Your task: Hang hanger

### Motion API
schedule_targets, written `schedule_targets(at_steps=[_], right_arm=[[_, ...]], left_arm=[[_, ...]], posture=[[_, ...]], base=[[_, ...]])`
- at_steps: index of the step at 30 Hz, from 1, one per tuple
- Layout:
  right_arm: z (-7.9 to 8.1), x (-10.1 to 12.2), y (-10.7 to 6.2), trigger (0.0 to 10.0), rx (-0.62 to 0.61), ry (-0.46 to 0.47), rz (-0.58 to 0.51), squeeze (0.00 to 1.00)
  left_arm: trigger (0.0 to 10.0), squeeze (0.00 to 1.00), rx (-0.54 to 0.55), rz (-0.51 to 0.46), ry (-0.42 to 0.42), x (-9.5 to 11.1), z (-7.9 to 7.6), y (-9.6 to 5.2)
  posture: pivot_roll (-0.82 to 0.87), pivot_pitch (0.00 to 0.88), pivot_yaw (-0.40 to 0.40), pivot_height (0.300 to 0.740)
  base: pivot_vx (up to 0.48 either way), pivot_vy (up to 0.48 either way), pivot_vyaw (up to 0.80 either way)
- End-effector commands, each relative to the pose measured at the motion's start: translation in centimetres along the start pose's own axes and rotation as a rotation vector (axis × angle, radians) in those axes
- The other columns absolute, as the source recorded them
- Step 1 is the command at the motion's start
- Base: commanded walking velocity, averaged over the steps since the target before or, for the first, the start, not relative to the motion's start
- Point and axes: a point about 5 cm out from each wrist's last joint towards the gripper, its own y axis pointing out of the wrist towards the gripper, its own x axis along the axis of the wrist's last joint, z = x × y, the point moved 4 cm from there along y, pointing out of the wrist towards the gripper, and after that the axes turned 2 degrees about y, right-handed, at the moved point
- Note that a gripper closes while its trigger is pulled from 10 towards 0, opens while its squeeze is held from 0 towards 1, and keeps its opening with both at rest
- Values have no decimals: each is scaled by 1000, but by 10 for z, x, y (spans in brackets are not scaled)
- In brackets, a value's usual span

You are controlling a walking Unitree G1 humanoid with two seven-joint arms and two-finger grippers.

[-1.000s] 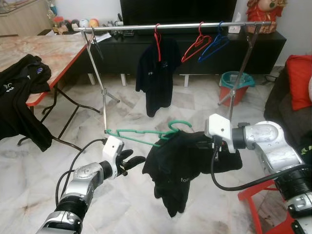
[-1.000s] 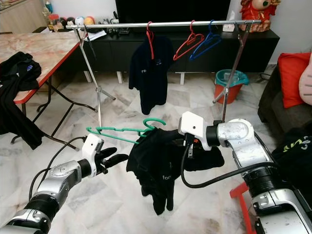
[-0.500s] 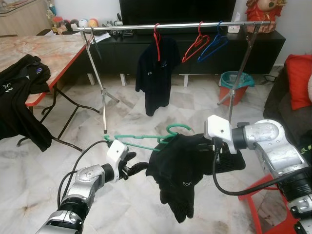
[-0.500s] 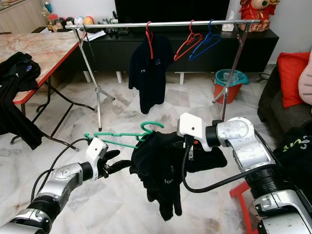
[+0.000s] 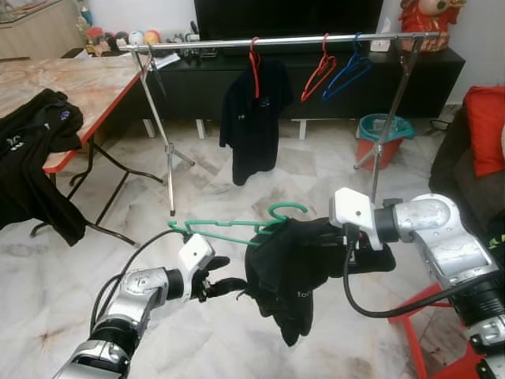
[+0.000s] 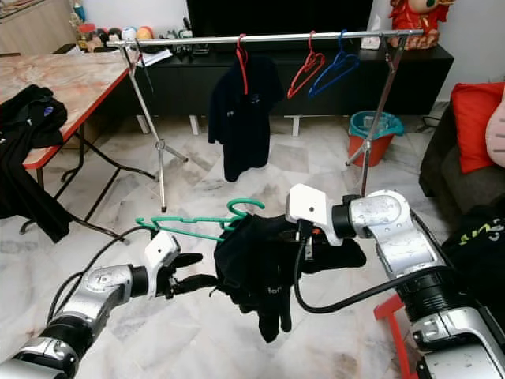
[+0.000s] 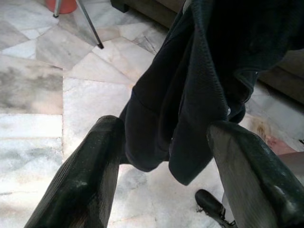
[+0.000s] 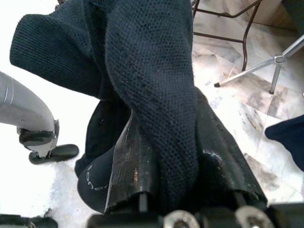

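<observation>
A: Any containers around?

B: A teal-and-red bucket (image 5: 382, 140) is standing on the floor past the rack's right leg; what it is holding is too far off to tell.

A: And the hanger?

B: The green hanger (image 5: 233, 229) is floating in mid-air between the two arms, low in front of the clothes rack (image 5: 276, 42). Its long axis is running roughly level, left to right, with the hook curling up at its right end. A black shirt (image 5: 290, 264) is bunching over that right end and drooping toward the marble floor (image 5: 71, 276).

A: Who is holding it?

B: The right gripper (image 8: 190, 156) is clamping a thick fold of the shirt; its fingers are closing on the cloth, and the hanger seems to be riding along inside that bundle.

A: The left one?

B: The left gripper (image 7: 164, 142) is reaching toward the dangling cloth with its fingers (image 7: 90, 175) spread apart, gripping nothing, the shirt hanging just beyond them.

A: What else is on the rail?

B: Another black shirt on a red hanger (image 5: 254, 67), then a bare red one (image 5: 319, 73) and a blue one (image 5: 347, 71). More dark clothes are draping off the table (image 5: 79, 83) at the left.
</observation>
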Motion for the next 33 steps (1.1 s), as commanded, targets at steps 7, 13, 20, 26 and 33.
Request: schedule_targets(at_steps=[7,13,20,26,33], right_arm=[[-2,15,4,0,9,-60,-23,0],[-3,14,4,0,4,-59,-23,0],[1,19,5,0,29,-68,-36,0],[2,21,5,0,39,-75,-38,0],[3,22,6,0,46,-79,-40,0]], left_arm=[[10000,0,-34,39,6,-5,-2,-3],[10000,0,-35,43,12,-4,-1,-4],[10000,0,2,40,19,-4,1,1],[10000,0,17,21,2,-2,2,5],[10000,0,40,2,-10,1,4,9]], posture=[[-7,0,103,740],[-9,0,101,740],[-14,0,98,740],[-19,0,95,740],[-23,0,93,740]], base=[[0,0,0],[0,0,0],[0,0,0],[0,0,0],[0,0,0]])
